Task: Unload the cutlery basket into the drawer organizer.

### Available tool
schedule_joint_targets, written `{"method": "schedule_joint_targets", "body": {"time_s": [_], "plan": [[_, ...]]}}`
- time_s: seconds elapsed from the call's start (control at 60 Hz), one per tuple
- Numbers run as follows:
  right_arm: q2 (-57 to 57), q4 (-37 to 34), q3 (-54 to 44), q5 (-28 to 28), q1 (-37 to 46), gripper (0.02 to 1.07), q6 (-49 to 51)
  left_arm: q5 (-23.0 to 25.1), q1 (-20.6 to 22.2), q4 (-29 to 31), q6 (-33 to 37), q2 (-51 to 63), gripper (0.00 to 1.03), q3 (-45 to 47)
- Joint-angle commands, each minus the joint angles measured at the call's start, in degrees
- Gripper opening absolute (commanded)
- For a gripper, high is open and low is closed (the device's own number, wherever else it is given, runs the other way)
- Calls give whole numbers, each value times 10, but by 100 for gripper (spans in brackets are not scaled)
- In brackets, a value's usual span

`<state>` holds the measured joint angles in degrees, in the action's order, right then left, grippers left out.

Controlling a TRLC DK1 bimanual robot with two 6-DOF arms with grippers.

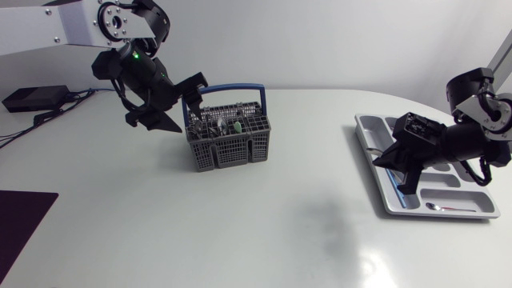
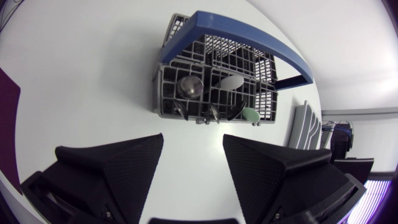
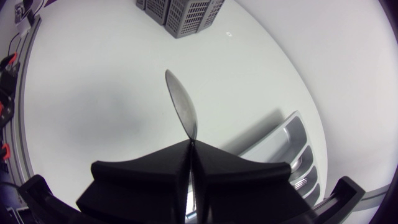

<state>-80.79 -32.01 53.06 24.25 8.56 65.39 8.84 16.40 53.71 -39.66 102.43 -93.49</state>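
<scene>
At lower right, over the drawer organizer [image 1: 370, 122], right gripper [image 1: 398, 172] clamped a spoon [image 3: 180, 106], bowl ahead, likely for laying it in a slot. Upper left, left gripper [image 1: 178, 102] gaped beside the cutlery basket [image 1: 232, 148], probably for the next pick.

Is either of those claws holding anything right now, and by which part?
The right gripper pinches a metal cutlery piece just behind its broad end, which sticks out ahead; the left gripper holds nothing.
</scene>
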Motion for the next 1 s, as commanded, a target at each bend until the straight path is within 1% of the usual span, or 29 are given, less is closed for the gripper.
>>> {"method": "schedule_joint_targets", "body": {"time_s": [0.0, 0.067, 0.317, 0.417, 0.533, 0.55, 0.567, 0.583, 0.667, 0.7, 0.75, 0.8, 0.867, 0.983], "plan": [[-24, -30, 22, 5, 24, 8, 87, 16, 1, 5, -58, 29, 69, -8], [-36, -53, 27, -1, 47, 8, 146, 16, 3, 5, -59, 37, 69, -12], [-78, -60, 33, -32, 138, 8, 275, 16, 7, 8, -61, 57, 69, -32], [-107, -74, 53, -39, 173, 8, 312, 15, 9, 10, -86, 57, 69, -34], [-144, -77, 78, -45, 209, 8, 351, -4, 10, 6, -110, 55, 69, -35], [-147, -77, 80, -47, 212, 8, 354, -6, 10, 5, -111, 55, 70, -35], [-158, -77, 86, -51, 218, 8, 360, -7, 11, 3, -118, 55, 73, -35], [-164, -77, 93, -52, 222, 8, 363, -7, 11, 0, -119, 55, 74, -35], [-184, -77, 110, -57, 235, 8, 374, -10, 12, -8, -125, 55, 76, -32], [-196, -77, 118, -64, 241, 8, 383, -12, 13, -10, -127, 55, 82, -31], [-207, -77, 125, -73, 247, 8, 390, -15, 14, -13, -135, 53, 85, -29], [-220, -77, 132, -85, 251, 8, 400, -22, 17, -18, -139, 53, 86, -27], [-231, -74, 136, -117, 251, 8, 407, -28, 21, -26, -145, 51, 86, -21], [-250, -61, 142, -148, 255, 8, 418, -39, 28, -46, -155, 48, 87, -10]]}}
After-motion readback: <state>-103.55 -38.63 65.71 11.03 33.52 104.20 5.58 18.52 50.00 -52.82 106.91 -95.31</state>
